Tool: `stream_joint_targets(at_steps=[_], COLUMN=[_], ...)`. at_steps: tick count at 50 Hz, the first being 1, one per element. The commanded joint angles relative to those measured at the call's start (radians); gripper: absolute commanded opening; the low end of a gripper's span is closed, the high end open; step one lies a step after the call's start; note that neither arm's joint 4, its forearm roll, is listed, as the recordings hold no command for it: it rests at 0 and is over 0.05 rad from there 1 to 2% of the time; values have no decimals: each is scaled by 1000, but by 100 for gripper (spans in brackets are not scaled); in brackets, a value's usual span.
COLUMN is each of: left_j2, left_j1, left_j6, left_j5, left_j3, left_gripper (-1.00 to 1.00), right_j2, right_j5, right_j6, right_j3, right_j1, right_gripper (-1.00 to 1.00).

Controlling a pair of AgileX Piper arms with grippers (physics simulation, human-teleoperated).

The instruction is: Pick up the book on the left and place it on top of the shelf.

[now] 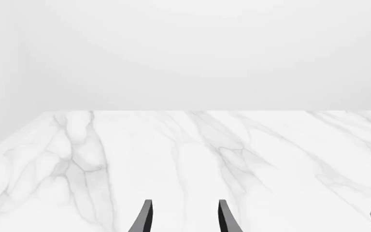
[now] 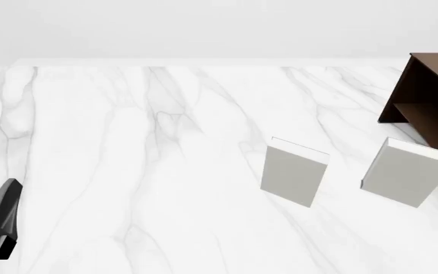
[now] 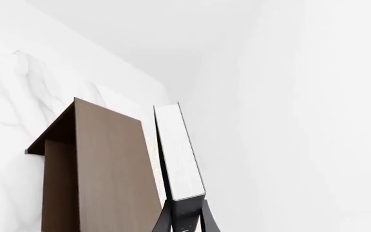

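The right gripper (image 3: 185,220), unseen in the front view, clenches the thin dark book with its white page edge (image 3: 178,154) just beside the dark brown wooden shelf (image 3: 102,169), itself cut off there. The left gripper (image 1: 184,216) hangs released above the white marble table (image 2: 128,171).

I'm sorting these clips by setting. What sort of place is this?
Probably a simulated tabletop workspace: a bare white marble table, plain white surroundings, two pale books standing near a dark brown shelf, all rendered.
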Motion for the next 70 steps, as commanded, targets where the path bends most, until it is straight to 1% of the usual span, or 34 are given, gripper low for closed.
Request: stream_joint_targets(at_steps=[1, 11, 19, 28, 45, 70], left_j2=[0, 0, 0, 0, 0, 0], left_j1=[0, 0, 0, 0, 0, 0], left_j6=[0, 0, 0, 0, 0, 0], left_j5=[0, 0, 0, 0, 0, 0], left_j3=[0, 0, 0, 0, 0, 0], left_gripper=[100, 100, 100, 100, 100, 100], right_j2=[47, 103, 146, 197, 240, 332], right_j5=[-45, -86, -108, -145, -162, -208], right_j6=[29, 9, 8, 4, -10, -19], right_j3=[-22, -20, -41, -40, -61, -81], right_j1=[-21, -23, -25, -29, -52, -59], right_gripper=[-100, -100, -100, -100, -100, -100])
